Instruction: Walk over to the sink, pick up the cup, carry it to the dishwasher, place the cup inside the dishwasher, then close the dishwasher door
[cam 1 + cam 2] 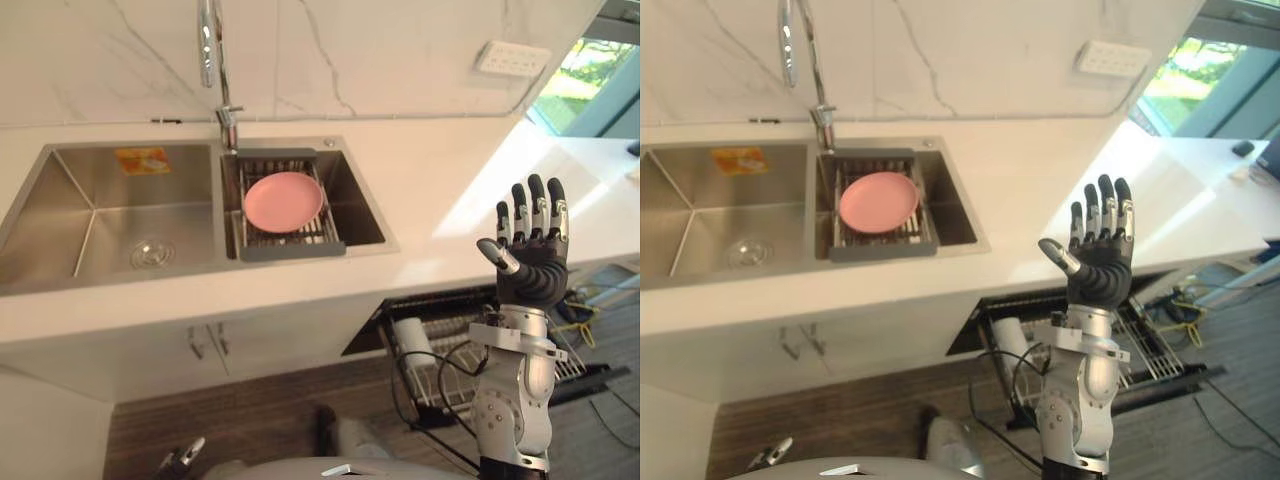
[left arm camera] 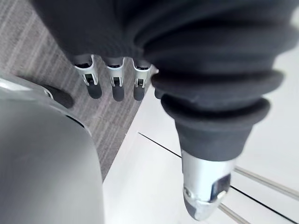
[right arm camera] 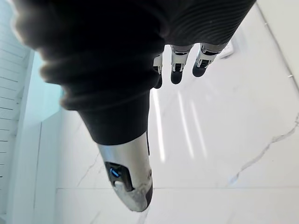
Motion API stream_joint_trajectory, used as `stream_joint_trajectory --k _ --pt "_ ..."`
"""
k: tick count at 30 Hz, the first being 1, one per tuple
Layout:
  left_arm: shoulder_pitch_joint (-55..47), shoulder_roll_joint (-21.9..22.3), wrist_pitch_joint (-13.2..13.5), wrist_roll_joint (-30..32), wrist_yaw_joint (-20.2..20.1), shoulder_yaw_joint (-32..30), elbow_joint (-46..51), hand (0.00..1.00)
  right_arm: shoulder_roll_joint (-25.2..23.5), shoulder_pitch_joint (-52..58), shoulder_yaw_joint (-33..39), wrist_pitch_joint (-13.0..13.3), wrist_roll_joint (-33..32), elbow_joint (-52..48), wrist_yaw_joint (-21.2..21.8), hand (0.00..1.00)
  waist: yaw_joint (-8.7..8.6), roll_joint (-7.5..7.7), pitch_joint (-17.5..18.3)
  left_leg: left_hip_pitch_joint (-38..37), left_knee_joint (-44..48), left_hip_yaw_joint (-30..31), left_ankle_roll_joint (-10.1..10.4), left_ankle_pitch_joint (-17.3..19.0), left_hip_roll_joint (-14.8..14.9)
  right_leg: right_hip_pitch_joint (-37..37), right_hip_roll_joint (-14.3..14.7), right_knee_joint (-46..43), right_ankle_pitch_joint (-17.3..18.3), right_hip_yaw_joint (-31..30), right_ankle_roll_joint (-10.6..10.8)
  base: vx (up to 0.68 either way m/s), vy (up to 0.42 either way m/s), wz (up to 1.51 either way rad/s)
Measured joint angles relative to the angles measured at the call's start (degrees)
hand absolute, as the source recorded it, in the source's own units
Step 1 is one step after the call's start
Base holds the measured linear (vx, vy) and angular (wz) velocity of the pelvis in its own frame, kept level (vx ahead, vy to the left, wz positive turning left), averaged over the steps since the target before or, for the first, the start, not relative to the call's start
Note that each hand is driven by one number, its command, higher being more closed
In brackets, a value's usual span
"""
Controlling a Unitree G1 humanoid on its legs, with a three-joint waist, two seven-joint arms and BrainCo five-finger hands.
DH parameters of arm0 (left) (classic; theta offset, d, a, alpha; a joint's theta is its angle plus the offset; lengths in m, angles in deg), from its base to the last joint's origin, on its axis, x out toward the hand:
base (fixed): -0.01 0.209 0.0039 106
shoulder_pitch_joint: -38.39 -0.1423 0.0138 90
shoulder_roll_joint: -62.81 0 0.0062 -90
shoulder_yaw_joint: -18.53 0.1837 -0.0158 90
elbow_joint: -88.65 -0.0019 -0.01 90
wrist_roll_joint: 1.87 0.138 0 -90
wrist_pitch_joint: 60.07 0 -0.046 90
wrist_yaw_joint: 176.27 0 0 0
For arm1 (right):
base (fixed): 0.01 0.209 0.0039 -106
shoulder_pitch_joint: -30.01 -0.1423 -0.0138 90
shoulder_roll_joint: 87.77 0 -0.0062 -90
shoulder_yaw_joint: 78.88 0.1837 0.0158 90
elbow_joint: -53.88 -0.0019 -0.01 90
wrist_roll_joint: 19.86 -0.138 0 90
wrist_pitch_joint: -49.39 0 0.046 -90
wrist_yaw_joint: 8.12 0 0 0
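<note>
Our right hand stood raised on its upright forearm, palm turned toward the wall, fingers straight and spread, the thumb held out to one side, and nothing in it. In its own wrist view we saw the same: fingertips straight in a row, thumb apart, with the veined marble wall beyond them. Our left hand hung low with its fingers pointing down at the grey wooden floor beside a white cabinet front; they were relaxed and held nothing.

Just below and behind the raised hand, the dishwasher under the counter stood open with its wire rack drawn out. A white cup sat at the left end of that rack, and we could not tell whether it stood or lay.

Farther off to the left, the steel sink was set into the white counter. Its right basin held a dark drainer basket with a pink plate lying flat on it, and the tap rose behind the divider between the basins. A white socket was fixed on the wall above the counter's right end.
</note>
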State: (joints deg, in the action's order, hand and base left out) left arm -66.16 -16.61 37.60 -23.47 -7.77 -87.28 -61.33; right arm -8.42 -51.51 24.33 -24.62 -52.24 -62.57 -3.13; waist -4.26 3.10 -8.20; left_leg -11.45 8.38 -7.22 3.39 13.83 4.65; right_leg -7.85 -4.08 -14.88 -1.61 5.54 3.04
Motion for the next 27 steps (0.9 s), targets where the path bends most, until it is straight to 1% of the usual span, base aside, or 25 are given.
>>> stream_joint_trajectory --k 1,2,3,4,5,7,8,13,15,16,17,19,22,24,26,27 --pt "-0.2 1.9 -0.2 0.8 0.0 0.0 0.6 0.00 -0.1 1.2 0.5 0.1 0.0 -1.4 0.0 0.00 0.13 -1.88 0.5 0.3 0.6 0.1 0.5 1.1 1.9 1.2 1.6 2.5 0.9 0.9 -0.4 0.23 -0.201 0.09" --pt "-0.2 2.9 -0.3 1.0 0.1 -0.2 0.8 0.00 -0.1 1.7 0.6 0.1 0.0 -2.2 0.0 0.00 0.10 -3.12 1.0 0.3 0.5 0.3 0.5 1.1 2.5 1.9 2.1 3.8 0.8 1.4 -0.6 0.22 -0.146 0.20" --pt "-0.2 4.6 -0.5 1.2 0.1 -1.1 0.9 0.00 -0.1 2.3 0.6 0.0 0.0 -3.2 0.0 0.00 -0.03 -4.81 1.8 0.3 0.0 0.5 0.5 0.9 3.4 2.9 3.2 5.9 0.5 2.1 -1.0 0.21 -0.107 0.17" --pt "-0.1 5.8 -0.5 1.5 0.1 -2.2 1.1 0.00 -0.1 2.2 0.5 -0.3 0.0 -4.0 0.0 0.00 0.14 -5.57 2.0 -0.6 -1.0 0.3 0.6 0.3 3.9 4.2 3.9 7.3 0.1 2.2 -1.3 0.20 -0.086 0.13" --pt "-0.1 6.1 -0.4 1.6 0.1 -2.7 1.1 0.00 -0.1 2.2 0.3 -0.3 0.1 -4.4 0.0 0.00 0.39 -5.71 2.1 -1.0 -1.3 0.1 0.6 0.0 4.0 4.7 4.2 7.9 -0.2 2.2 -1.5 0.16 -0.059 0.01" --pt "-0.1 6.4 -0.2 1.7 0.1 -3.6 1.3 0.00 -0.2 1.7 -1.0 -0.4 0.3 -4.7 1.0 0.00 0.99 -5.40 2.4 -1.7 -1.6 -0.7 0.4 -0.7 4.3 6.3 4.7 10.4 -1.1 2.2 -1.7 0.07 -0.026 -0.03" --pt "-0.8 3.7 1.7 1.7 2.5 -2.0 0.7 0.00 -0.2 0.2 -2.9 -2.7 0.8 -4.2 2.6 0.00 2.71 -2.70 2.2 0.4 -5.4 -0.9 1.2 -3.3 1.7 6.8 2.9 19.6 -9.2 0.9 -1.4 0.00 0.000 0.00" --pt "-0.8 3.7 1.7 1.7 2.5 -2.0 0.6 0.00 -0.2 0.2 -2.9 -2.7 0.8 -4.2 2.6 0.00 2.77 -2.82 2.1 0.6 -5.5 -0.9 1.2 -3.3 1.7 6.8 2.8 19.6 -9.2 1.2 -1.5 0.00 0.001 0.03" --pt "-0.7 3.8 1.7 2.0 2.5 -2.6 0.7 0.00 -0.3 0.2 -3.0 -2.8 0.1 -4.1 2.6 0.00 2.86 -2.77 2.1 1.1 -5.4 -1.3 0.7 -3.2 1.8 6.6 2.2 20.0 -8.6 3.0 -1.0 -0.02 0.008 0.15" --pt "-0.7 3.9 1.6 2.1 2.5 -2.8 0.7 0.00 -0.4 0.2 -2.9 -2.8 0.0 -4.1 2.6 0.00 2.91 -2.76 2.1 1.2 -5.4 -1.8 0.7 -3.3 1.9 6.6 2.1 20.0 -8.3 3.3 -1.1 -0.01 0.012 0.18" --pt "-0.7 3.9 1.5 2.1 2.6 -3.3 0.7 0.00 -0.4 0.2 -2.9 -2.8 0.0 -4.1 2.5 0.00 2.95 -2.76 2.1 1.4 -5.4 -3.4 0.7 -3.4 2.3 6.5 1.8 20.0 -8.2 4.5 -1.1 0.00 0.012 0.22" --pt "-0.6 4.1 1.3 2.2 2.7 -3.6 0.7 0.00 -0.4 0.2 -2.4 -3.8 -0.3 -4.0 2.5 0.00 2.97 -2.78 2.2 1.7 -5.4 -5.5 1.2 -3.8 2.8 6.4 1.2 20.0 -8.0 6.4 -0.8 0.02 0.021 0.22" --pt "-0.1 4.1 1.0 3.3 3.6 -4.2 0.7 0.00 -0.3 -0.3 -0.5 -5.5 0.2 -2.0 2.3 0.00 4.07 -2.46 2.8 2.5 -5.5 -6.6 2.0 -4.3 2.7 5.6 -0.1 20.0 -8.2 10.5 -0.8 0.04 0.038 0.03" --pt "0.0 3.3 0.4 3.8 3.7 -3.4 0.6 0.00 0.1 -1.2 1.9 -7.0 4.2 0.8 1.5 0.00 4.05 -2.05 3.2 2.7 -5.5 -7.0 2.2 -4.4 2.7 5.6 -0.5 20.0 -8.6 11.9 -0.6 0.06 0.042 0.09" --pt "0.4 2.8 -0.5 3.9 3.9 -3.1 0.2 0.00 1.5 -2.7 3.3 -7.9 11.4 1.4 -0.8 0.00 3.99 -1.83 3.3 2.8 -5.7 -7.0 2.2 -4.4 2.7 5.6 -0.5 20.0 -8.8 12.1 -0.5 0.06 0.031 0.07" --pt "0.4 2.5 -0.9 4.0 4.0 -2.6 0.2 0.00 3.6 -4.0 3.3 -8.4 15.7 1.7 -1.8 0.00 3.79 -1.72 3.4 2.8 -5.7 -7.1 2.2 -4.4 2.7 5.6 -0.5 20.0 -8.8 12.2 -0.4 0.04 0.024 0.02"
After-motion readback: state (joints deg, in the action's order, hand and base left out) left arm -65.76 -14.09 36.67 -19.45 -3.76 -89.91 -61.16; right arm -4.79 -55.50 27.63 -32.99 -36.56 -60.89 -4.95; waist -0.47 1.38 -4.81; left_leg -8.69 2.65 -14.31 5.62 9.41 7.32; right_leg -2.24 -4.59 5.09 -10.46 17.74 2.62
